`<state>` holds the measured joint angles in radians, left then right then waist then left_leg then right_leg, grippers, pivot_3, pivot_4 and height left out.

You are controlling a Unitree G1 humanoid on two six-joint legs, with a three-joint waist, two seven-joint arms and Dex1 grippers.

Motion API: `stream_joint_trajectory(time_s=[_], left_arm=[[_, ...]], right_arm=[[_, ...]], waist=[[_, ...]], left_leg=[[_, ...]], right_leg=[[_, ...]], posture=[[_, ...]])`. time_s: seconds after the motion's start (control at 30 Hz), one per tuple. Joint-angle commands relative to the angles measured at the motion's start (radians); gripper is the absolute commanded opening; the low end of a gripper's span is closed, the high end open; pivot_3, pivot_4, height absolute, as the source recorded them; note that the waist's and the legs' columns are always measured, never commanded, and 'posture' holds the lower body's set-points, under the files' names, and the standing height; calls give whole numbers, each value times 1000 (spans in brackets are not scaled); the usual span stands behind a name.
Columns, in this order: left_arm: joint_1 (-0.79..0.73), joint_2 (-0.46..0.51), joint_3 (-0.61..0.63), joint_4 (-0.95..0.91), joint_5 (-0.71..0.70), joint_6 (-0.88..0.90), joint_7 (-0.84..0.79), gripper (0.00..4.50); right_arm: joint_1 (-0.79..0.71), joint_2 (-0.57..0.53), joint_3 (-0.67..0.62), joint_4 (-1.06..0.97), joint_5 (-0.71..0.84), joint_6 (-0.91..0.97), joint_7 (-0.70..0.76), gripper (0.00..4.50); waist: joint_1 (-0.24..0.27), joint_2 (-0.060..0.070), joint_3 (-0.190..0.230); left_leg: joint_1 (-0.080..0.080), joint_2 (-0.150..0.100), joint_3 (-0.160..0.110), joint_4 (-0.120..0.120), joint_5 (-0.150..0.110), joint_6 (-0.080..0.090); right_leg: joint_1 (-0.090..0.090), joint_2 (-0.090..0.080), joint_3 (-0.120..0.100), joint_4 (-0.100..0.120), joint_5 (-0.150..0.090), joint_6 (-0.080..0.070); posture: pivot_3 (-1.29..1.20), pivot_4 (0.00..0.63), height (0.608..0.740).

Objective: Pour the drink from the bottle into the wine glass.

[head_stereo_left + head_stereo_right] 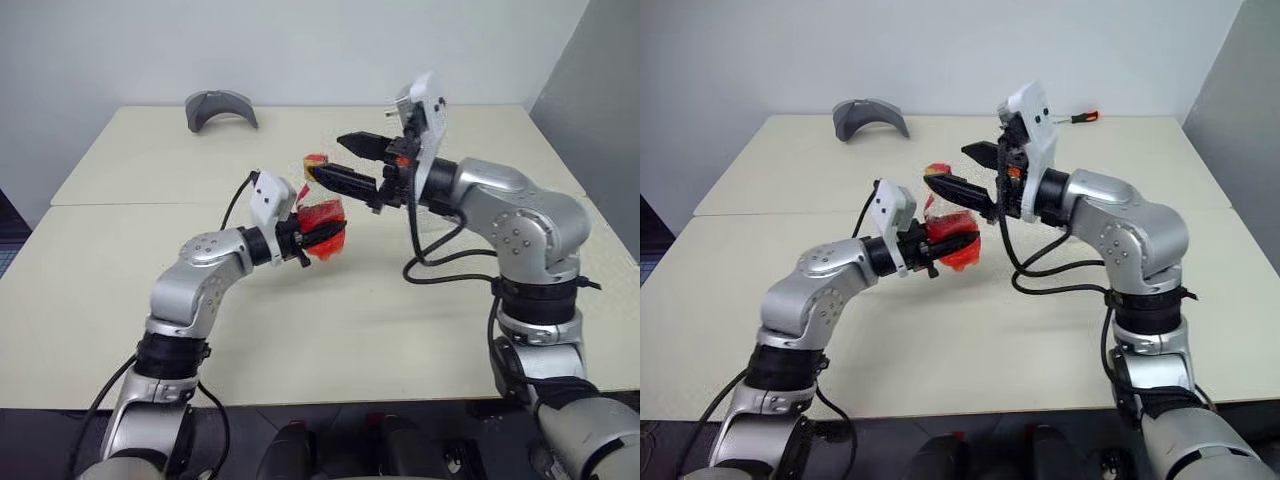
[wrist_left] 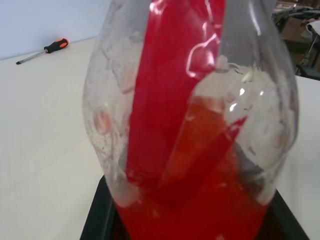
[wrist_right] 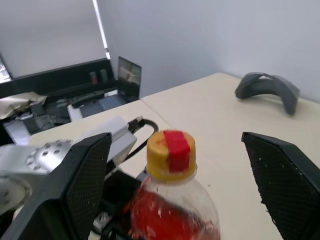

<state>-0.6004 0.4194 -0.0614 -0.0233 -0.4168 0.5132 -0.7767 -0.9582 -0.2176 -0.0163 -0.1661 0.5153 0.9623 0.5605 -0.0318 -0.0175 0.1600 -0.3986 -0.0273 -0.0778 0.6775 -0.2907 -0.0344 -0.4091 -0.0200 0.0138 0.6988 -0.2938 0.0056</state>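
- We see the bottle (image 2: 200, 115) as clear, glossy plastic with bright glints, its wall cloudy in patches, a smooth red label strip down it.
- Its cap (image 3: 170, 154), above the label, looks like matt yellow plastic with a red band.
- The drink (image 2: 195, 215) is translucent red.
- Around the bottle, the table (image 1: 350, 340) is smooth, matt, cream.
- The right gripper (image 3: 175, 165) has finely textured matt black fingers (image 3: 280, 175).

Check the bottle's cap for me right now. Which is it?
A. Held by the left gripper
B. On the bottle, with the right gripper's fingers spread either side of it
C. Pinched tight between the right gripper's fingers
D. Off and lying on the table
B. The yellow-and-red cap sits on the bottle, and the right gripper stands open, a finger on each side, clear of it.
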Motion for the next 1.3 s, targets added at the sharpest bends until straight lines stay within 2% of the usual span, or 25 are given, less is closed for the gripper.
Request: stream_joint_trajectory(time_s=[0.03, 0.73, 0.83, 1.17, 1.3], left_arm=[[-56, -26, -8, 32, 25, -79, -16, 1371], [-15, -21, -5, 28, 46, -108, -40, 1368], [-3, -20, -6, 4, 41, -96, -40, 1368], [-10, -12, 7, 9, 42, -93, -32, 1366], [-7, -9, 8, 5, 41, -92, -29, 1366]], right_arm=[[-59, 36, 3, 59, -62, -89, -90, 4433], [-44, 32, 24, 60, 24, -34, -55, 4433], [-43, 36, 21, 69, 32, -38, -49, 3829], [-28, 38, 24, 46, 62, -28, -14, 119], [-35, 35, 7, 33, 96, -7, -8, 0]], waist=[[0, 0, 0], [-1, 0, 0], [-1, 0, 0], [-1, 0, 0], [-1, 0, 0]], left_leg=[[0, 0, 0, 0, 0, 0], [0, 0, 1, 0, 0, 0], [0, 0, 1, 0, 0, 0], [0, 0, 1, 0, 0, 1], [0, 0, 1, 0, 0, 1]], right_leg=[[0, 0, 0, 0, 0, 0], [-1, 0, 1, 0, 0, 0], [-1, 0, 1, 0, 0, 0], [-1, 0, 1, 0, 0, 0], [-1, 0, 1, 0, 0, 0]], posture=[[0, 150, 740], [0, 150, 740], [0, 150, 740], [0, 150, 740], [0, 150, 740]])
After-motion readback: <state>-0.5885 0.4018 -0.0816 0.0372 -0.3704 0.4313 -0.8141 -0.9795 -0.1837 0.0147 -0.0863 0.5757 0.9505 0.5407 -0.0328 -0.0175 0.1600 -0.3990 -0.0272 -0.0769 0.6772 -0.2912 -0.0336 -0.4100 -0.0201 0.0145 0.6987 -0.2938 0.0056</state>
